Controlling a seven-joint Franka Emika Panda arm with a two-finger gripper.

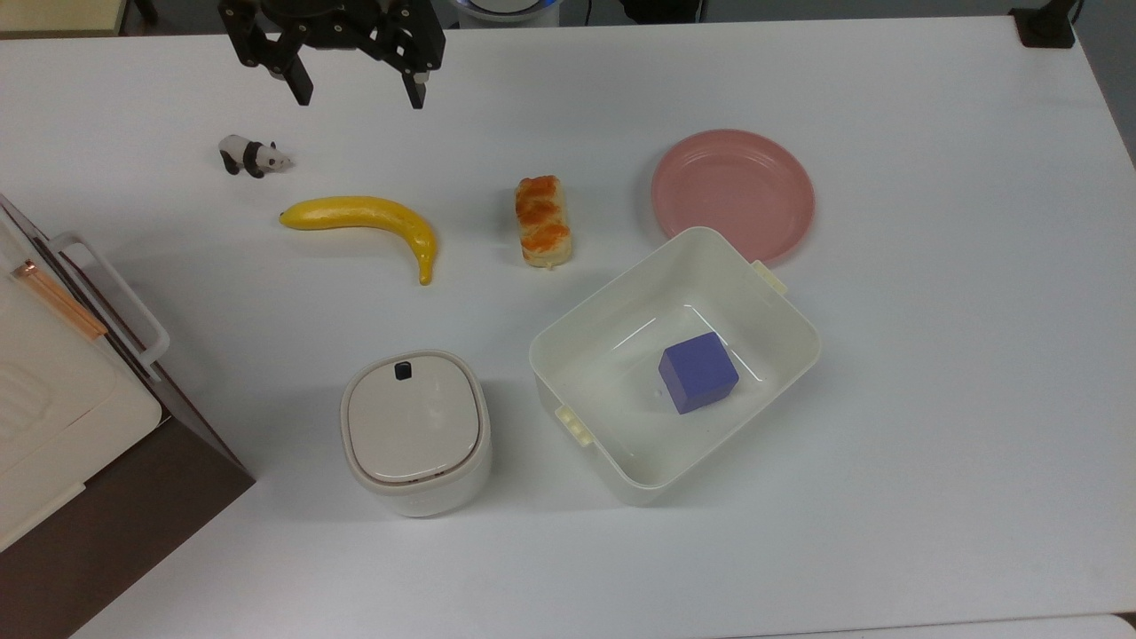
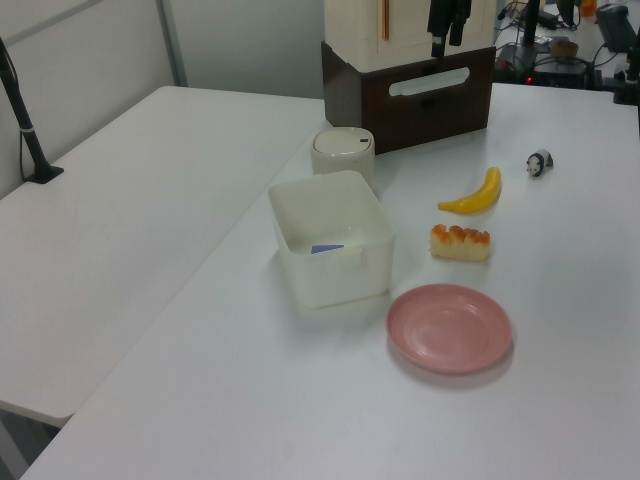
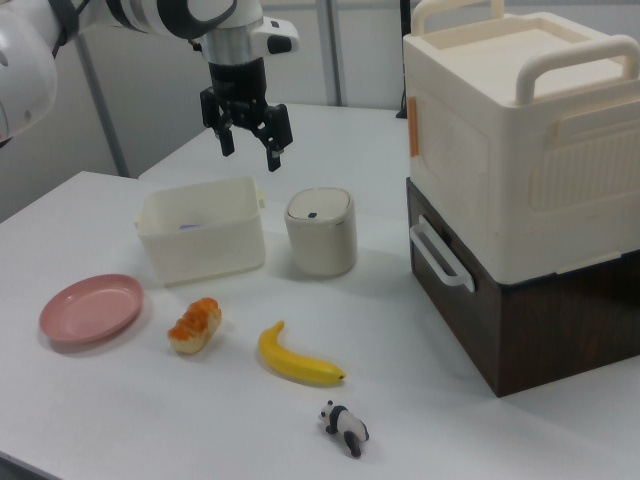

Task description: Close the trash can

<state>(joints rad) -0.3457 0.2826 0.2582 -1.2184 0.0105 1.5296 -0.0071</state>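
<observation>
The trash can [image 1: 415, 432] is a small cream-white rounded-square bin standing near the table's front in the top view. Its beige lid [image 1: 413, 429] lies flat on the rim, with a small black button [image 1: 402, 371] at the far edge. The same trash can [image 2: 343, 152] [image 3: 320, 232] stands beside the cream tub. My gripper [image 1: 359, 98] [image 3: 250, 152] [image 2: 441, 40] hangs open and holds nothing. It is high above the table, at the far edge in the top view, well apart from the bin.
A cream tub [image 1: 754, 293] holding a blue cube [image 1: 698, 372] stands to the top view's right of the bin. A banana [image 1: 364, 217], a toy panda [image 1: 253, 156], a bread piece [image 1: 542, 220] and a pink plate [image 1: 733, 193] lie further back. A cream box on a brown cabinet [image 1: 80, 426] fills the top view's left.
</observation>
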